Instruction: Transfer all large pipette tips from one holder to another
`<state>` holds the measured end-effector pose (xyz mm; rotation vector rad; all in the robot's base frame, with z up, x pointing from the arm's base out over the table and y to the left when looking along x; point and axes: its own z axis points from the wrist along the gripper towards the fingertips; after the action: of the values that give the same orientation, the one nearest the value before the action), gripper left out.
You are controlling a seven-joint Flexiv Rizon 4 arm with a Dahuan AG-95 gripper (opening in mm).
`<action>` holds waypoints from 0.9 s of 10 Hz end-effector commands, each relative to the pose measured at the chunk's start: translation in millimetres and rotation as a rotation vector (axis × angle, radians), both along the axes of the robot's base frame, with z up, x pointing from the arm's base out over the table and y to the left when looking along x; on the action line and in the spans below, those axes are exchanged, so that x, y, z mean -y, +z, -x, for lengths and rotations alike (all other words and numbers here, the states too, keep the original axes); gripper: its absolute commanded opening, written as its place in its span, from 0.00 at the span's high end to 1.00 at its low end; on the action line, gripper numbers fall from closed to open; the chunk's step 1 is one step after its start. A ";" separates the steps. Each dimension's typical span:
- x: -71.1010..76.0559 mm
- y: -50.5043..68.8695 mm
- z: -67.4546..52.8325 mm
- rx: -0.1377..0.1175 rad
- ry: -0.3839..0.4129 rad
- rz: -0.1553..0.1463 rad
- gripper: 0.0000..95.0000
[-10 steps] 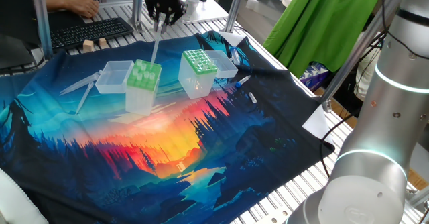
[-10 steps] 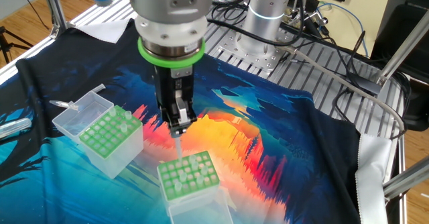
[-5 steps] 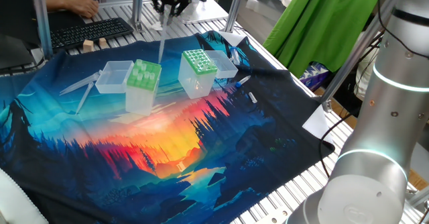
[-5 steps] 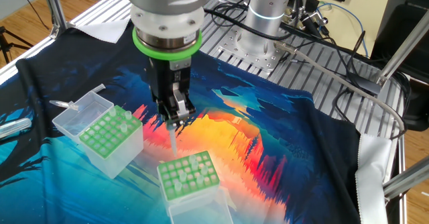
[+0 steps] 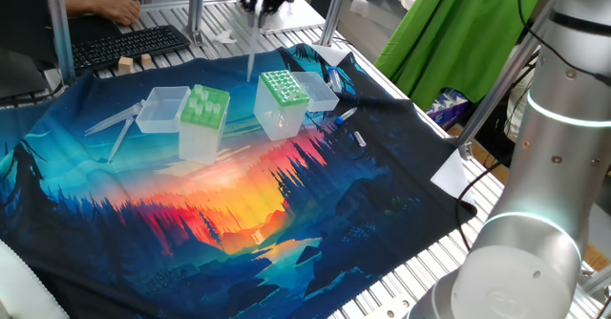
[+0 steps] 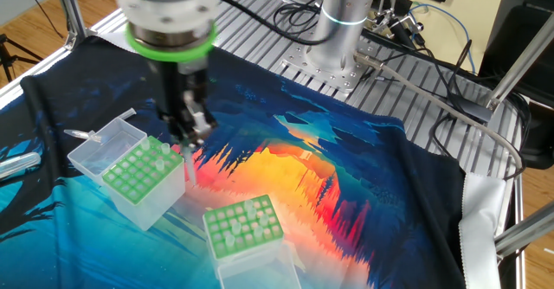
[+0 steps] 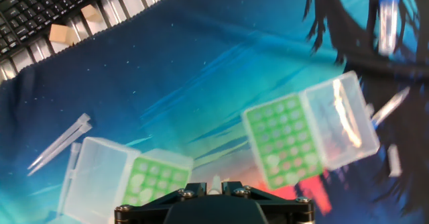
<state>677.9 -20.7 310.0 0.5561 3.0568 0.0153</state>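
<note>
One fixed view looks from beside the silver arm across the counter toward a black keyboard (image 5: 129,44). The other fixed view faces back toward the arm's base from the opposite side, closer in. The hand view looks straight down from above. All three share the two translucent green-topped boxes (image 5: 202,118) (image 6: 137,178) (image 7: 157,182) on the colourful forest-print cloth (image 5: 286,223).

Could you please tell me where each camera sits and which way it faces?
One fixed view: beside the arm, looking across toward the keyboard; the arm's silver links fill the right.
The other fixed view: opposite side, facing the arm's base; gripper holding a pipette tip in front.
Hand view: looks straight down; only its fingertips show.
All share the plain holder and dotted holder.
</note>
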 end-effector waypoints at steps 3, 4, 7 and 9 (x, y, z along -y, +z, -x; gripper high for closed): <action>25.9 2.0 -20.2 -0.002 0.057 0.004 1.00; 32.0 3.0 -23.3 -0.004 0.068 0.001 1.00; 49.2 0.6 -24.0 -0.004 0.107 -0.002 1.00; 55.1 -0.6 -23.5 -0.004 0.124 0.000 1.00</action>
<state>700.5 -78.2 308.4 0.3560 3.0876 0.0151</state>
